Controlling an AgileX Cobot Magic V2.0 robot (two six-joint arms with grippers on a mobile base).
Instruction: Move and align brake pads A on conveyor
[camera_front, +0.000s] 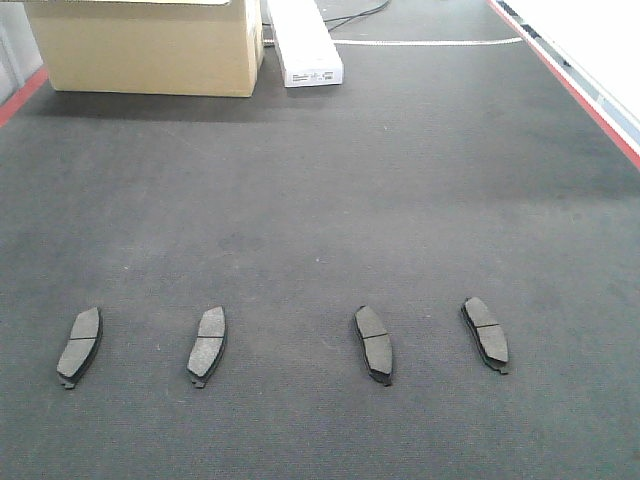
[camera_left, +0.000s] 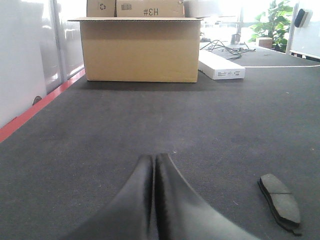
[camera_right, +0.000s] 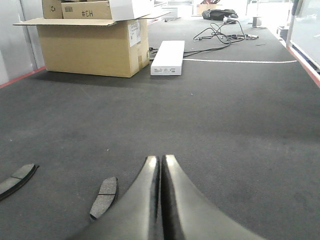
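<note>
Several brake pads lie in a row across the near part of the dark conveyor (camera_front: 320, 200), each roughly lengthwise: far left pad (camera_front: 79, 346), second pad (camera_front: 207, 345), third pad (camera_front: 374, 343), far right pad (camera_front: 485, 333). Neither gripper shows in the front view. My left gripper (camera_left: 153, 157) is shut and empty, well above the belt, with one pad (camera_left: 281, 202) to its right. My right gripper (camera_right: 161, 159) is also shut on nothing; a pad (camera_right: 104, 197) lies just left of it and another pad (camera_right: 15, 180) sits at the left edge.
A large cardboard box (camera_front: 150, 45) and a long white box (camera_front: 303, 40) stand at the far end of the belt. Red edge strips (camera_front: 570, 85) run along both sides. Cables (camera_right: 220, 35) lie beyond the white box.
</note>
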